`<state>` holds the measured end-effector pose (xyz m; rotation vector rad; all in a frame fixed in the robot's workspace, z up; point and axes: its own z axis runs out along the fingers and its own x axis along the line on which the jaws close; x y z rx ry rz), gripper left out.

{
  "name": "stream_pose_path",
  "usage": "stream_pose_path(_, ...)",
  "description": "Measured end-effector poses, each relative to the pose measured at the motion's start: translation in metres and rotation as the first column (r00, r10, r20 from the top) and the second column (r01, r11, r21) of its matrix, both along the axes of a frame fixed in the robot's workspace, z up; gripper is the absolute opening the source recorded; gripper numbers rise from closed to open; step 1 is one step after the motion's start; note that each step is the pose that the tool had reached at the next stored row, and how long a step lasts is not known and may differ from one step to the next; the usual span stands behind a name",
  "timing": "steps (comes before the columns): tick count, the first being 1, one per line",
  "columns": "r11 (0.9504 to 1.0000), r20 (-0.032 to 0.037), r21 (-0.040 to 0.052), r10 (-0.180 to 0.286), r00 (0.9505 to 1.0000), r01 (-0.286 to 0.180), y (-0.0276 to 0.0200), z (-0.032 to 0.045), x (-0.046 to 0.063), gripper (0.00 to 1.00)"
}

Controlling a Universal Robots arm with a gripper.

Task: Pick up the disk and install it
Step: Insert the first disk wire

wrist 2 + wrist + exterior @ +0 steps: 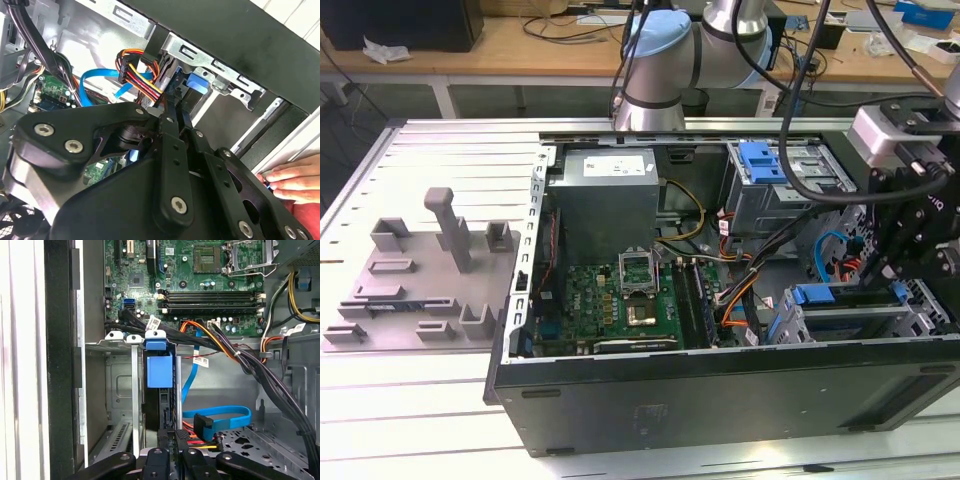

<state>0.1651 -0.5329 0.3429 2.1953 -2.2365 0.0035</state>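
Observation:
The disk point(848, 322) sits edge-up in the drive bay at the front corner of the open computer case, on the exterior view's right. Its blue carrier tab point(159, 371) stands between the bay's metal rails, and it shows again in the second wrist view as the blue carrier tab point(194, 84). My gripper point(175, 434) hangs over the bay at the disk's near end. Its black fingers point(170, 125) are nearly closed, most likely with something thin between them. From outside, the gripper point(902, 270) is low at the case's right end.
Orange, red and blue cables point(220, 415) lie beside the bay. The motherboard point(620, 300) fills the case middle. A second blue bracket point(760, 160) sits in the rear cage. A grey fixture tray point(420, 290) lies left of the case. A person's hand point(292, 180) rests at the case edge.

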Motion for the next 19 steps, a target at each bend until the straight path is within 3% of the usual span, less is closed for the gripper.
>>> stream_pose_path(19, 1.0, 0.0, 0.0, 0.0, 1.0, 0.0, 0.0, -0.0062, 0.0, 0.17)
